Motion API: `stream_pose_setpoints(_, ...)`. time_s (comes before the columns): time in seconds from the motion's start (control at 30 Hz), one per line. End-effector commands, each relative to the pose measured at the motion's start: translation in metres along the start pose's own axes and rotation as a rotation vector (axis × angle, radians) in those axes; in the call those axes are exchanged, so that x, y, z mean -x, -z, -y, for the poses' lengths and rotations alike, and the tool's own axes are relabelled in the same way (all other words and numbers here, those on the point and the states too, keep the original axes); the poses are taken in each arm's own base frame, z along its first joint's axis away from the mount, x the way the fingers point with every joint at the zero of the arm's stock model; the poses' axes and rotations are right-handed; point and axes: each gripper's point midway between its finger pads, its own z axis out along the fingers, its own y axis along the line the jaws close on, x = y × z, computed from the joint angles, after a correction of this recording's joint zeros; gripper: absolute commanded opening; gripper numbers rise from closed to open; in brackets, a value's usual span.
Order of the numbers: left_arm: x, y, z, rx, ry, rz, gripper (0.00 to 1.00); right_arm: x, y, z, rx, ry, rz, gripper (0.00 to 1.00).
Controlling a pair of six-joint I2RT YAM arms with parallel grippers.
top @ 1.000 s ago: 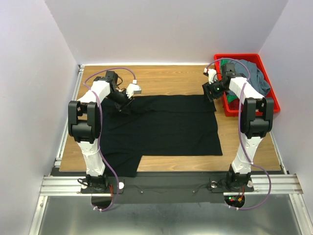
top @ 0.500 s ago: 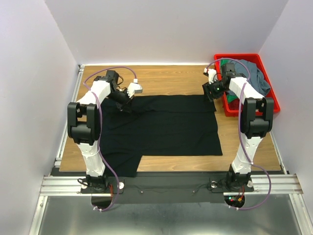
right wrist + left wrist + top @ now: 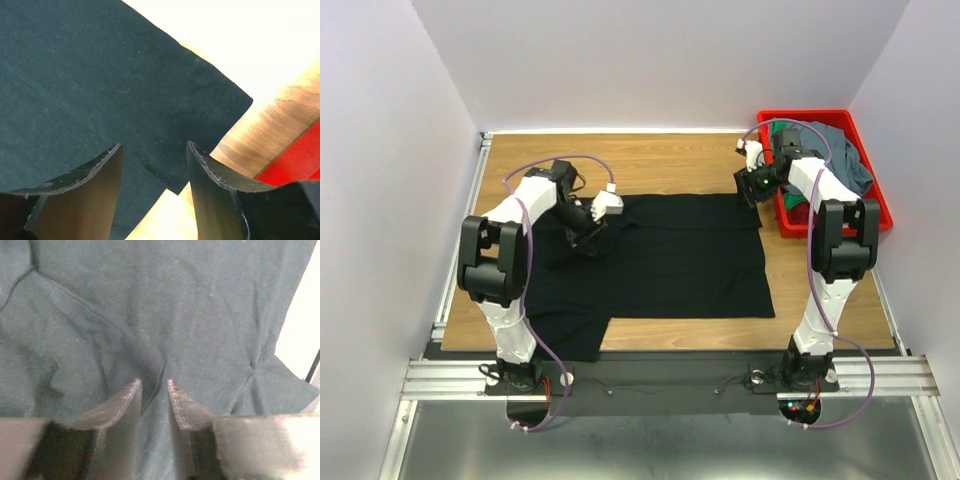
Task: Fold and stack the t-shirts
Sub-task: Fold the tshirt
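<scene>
The black shirt [image 3: 660, 260] lies spread flat on the wooden worktop [image 3: 660, 160]. One sleeve reaches toward the near left edge. The left gripper [image 3: 154, 385] hovers over the cloth near the far left part of the shirt, its jaws a little apart, with a crease running between them. The right gripper [image 3: 152, 145] hangs over the far right corner of the shirt, jaws wide apart, holding nothing. A grey-blue shirt [image 3: 840, 150] is heaped in the red bin [image 3: 873, 200] at the right.

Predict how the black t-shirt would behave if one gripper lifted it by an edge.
Probably floppy: the black t-shirt lies flat and puckers near the left gripper. Likely light: its hemmed corner looks thin. Pushed, it would probably bunch, not slide.
</scene>
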Motion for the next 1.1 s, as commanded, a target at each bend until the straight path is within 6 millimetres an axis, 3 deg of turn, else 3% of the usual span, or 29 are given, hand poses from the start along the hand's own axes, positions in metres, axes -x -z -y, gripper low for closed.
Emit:
stream_pose_setpoints(0.0,0.027,0.058,-0.01,0.072,0.0,0.141,0.53,0.005,-0.001,-0.001,0.016,-0.002,0.012,0.59)
stream_pose_setpoints(0.13,0.024,0.115,-0.062,0.191,0.142,0.322,0.57,0.007,-0.001,-0.005,0.026,-0.003,0.015,0.57)
stream_pose_setpoints(0.17,0.011,0.138,-0.089,0.275,0.257,0.387,0.57,0.009,-0.001,-0.009,0.034,0.001,0.017,0.56)
stream_pose_setpoints(0.2,0.007,0.149,-0.099,0.309,0.294,0.418,0.56,0.009,-0.002,-0.01,0.037,0.0,0.016,0.56)
stream_pose_setpoints(0.3,-0.021,0.174,-0.141,0.442,0.488,0.476,0.54,0.008,-0.006,-0.017,0.054,-0.001,0.009,0.55)
stream_pose_setpoints(0.43,-0.047,0.186,-0.174,0.54,0.63,0.507,0.52,0.006,-0.014,-0.028,0.08,0.001,-0.007,0.52)
stream_pose_setpoints(0.53,-0.066,0.18,-0.193,0.57,0.736,0.513,0.52,0.0,-0.022,-0.039,0.098,0.008,-0.034,0.51)
stream_pose_setpoints(0.63,-0.073,0.178,-0.204,0.579,0.781,0.534,0.54,-0.002,-0.028,-0.045,0.105,0.017,-0.049,0.5)
stream_pose_setpoints(0.73,-0.084,0.162,-0.214,0.549,0.841,0.528,0.56,-0.006,-0.04,-0.051,0.112,0.026,-0.078,0.49)
stream_pose_setpoints(0.9,-0.092,0.148,-0.219,0.526,0.887,0.527,0.57,-0.006,-0.052,-0.045,0.089,0.022,-0.101,0.45)
stream_pose_setpoints(1.07,-0.097,0.133,-0.208,0.486,0.919,0.527,0.57,-0.006,-0.061,-0.041,0.078,0.012,-0.114,0.44)
